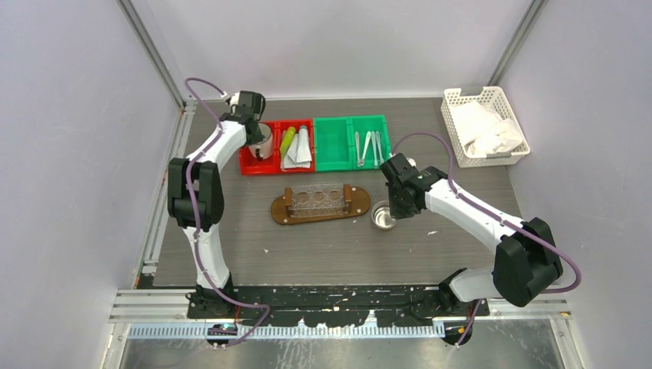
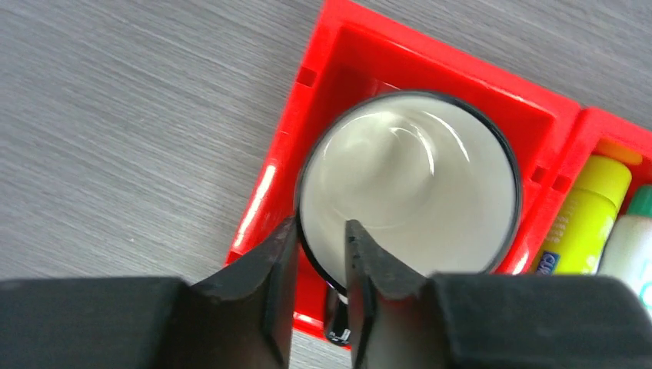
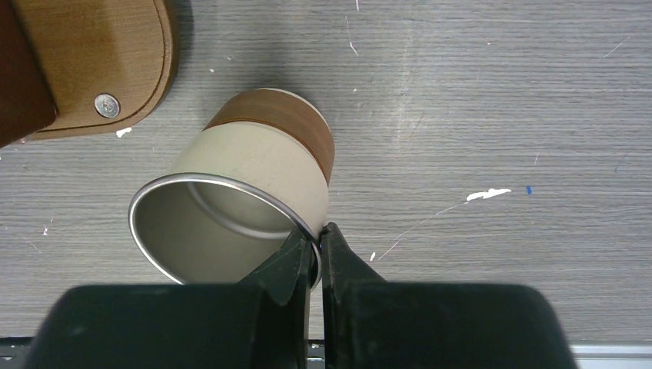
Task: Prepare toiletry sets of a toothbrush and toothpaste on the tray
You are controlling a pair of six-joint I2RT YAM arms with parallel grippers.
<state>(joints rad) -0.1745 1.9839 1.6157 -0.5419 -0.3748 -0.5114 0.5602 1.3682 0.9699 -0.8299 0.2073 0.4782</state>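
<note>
Seen from above, two arms are reaching over a grey desk (image 1: 323, 254). The left claw (image 2: 321, 231) is hanging over the left well of a red bin (image 2: 338, 31) at the far left. It is standing astride the rim of a pale cup (image 2: 407, 177), one finger outside and one inside, with a gap showing, so it is not clamping. In the next red well a yellow-green tube (image 1: 287, 141) is lying beside whitish tubes (image 1: 301, 147). Further right, slim toothbrushes (image 1: 369, 147) are lying in the right well of a green bin (image 1: 332, 142). The wooden tray (image 1: 319, 215) is sitting mid-desk, near the bins but apart from them. Just right of the tray, the right claw (image 3: 315, 238) is pinching the rim of a steel cup (image 3: 261, 165), jaws tight together. A white basket (image 1: 461, 104) is sitting at the far right.
</note>
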